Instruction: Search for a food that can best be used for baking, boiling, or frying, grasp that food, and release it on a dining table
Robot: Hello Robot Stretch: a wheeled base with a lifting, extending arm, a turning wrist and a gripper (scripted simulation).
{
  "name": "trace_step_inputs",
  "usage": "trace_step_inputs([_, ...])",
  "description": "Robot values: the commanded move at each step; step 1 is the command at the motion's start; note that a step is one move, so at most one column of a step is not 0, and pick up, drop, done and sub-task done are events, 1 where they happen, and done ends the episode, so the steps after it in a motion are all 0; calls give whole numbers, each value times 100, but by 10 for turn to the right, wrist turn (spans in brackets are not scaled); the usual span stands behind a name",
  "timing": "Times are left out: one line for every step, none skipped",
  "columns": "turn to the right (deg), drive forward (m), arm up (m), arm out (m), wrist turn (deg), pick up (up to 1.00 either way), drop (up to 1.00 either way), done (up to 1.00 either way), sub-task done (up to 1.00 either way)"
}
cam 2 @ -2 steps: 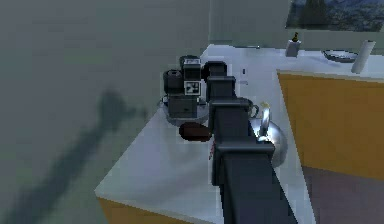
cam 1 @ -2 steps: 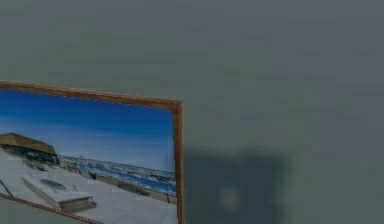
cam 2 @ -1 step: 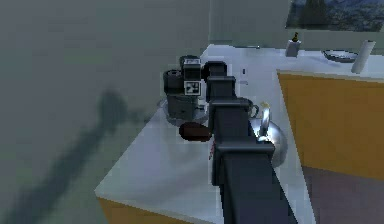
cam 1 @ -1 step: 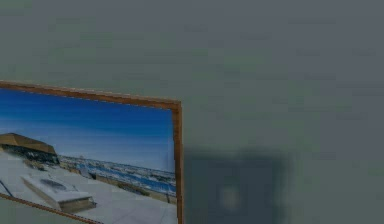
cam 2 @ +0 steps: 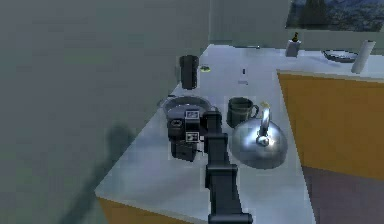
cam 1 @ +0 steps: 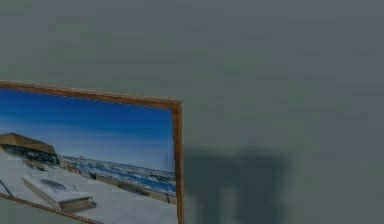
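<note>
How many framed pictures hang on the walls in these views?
2. One framed picture at the forward view's lower left; a second picture at the arm side view's top right. More may hang out of frame.

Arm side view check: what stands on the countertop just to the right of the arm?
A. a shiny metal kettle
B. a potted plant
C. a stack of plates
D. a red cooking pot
A: a shiny metal kettle with a raised handle stands on the pale countertop just right of the dark arm, with a dark mug farther up the picture behind it.
</note>
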Motion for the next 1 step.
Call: trace_step_inputs([0,0,0,0,0,100,0,0,0])
